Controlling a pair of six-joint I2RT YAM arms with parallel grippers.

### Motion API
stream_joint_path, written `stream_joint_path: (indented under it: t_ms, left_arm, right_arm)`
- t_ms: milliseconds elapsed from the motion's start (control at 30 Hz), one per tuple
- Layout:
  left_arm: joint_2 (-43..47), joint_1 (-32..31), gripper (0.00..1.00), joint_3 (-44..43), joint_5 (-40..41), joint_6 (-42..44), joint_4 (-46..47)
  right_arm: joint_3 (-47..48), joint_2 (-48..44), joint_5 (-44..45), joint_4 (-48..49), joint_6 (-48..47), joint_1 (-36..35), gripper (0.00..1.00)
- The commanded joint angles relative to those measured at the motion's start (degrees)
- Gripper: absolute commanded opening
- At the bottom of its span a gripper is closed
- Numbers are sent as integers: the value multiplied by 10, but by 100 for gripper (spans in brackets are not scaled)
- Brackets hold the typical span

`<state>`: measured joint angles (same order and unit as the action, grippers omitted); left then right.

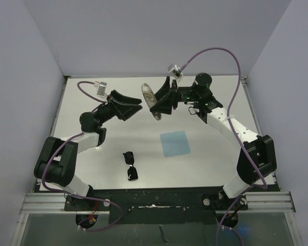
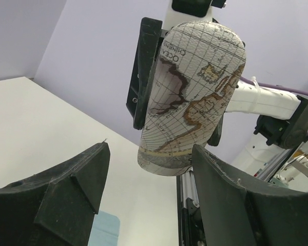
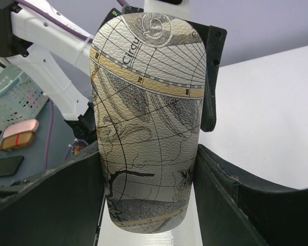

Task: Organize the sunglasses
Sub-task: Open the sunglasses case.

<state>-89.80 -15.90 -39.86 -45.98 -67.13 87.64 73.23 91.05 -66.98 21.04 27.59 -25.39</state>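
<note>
- My right end effector [image 3: 146, 154] is clamped on the map-printed case [image 1: 150, 98], which it holds raised over the far middle of the desk [image 1: 210, 154].
- My left end effector [image 1: 135, 110] has its jaws apart and points at the case; I cannot tell whether they touch.
- The sunglasses [image 1: 130, 165] lie on the desk near the front edge, left of the blue cloth [image 1: 175, 143] and apart from it.

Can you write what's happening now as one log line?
right end effector: holds case, raised | left end effector: open, near case | sunglasses: on table
</note>
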Motion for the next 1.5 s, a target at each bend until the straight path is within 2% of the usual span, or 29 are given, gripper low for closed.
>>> stream_joint_path:
  t_ms: [0,367,733,1167,1467]
  left_arm:
    - [0,4,64,-38,-8,7,122]
    - [14,3,64,-55,-11,25,84]
    - [40,-15,65,-48,0,97,-9]
    - [25,-28,65,-50,4,128,-45]
    - [30,6,67,-24,7,101,-15]
  right_arm:
    - [21,13,-47,130,68,1,0]
    - [16,48,-50,193,109,1,0]
    - [43,45,-12,41,4,-6,0]
    - [52,39,-3,9,-19,-15,0]
    - [46,27,6,-10,-36,-13,0]
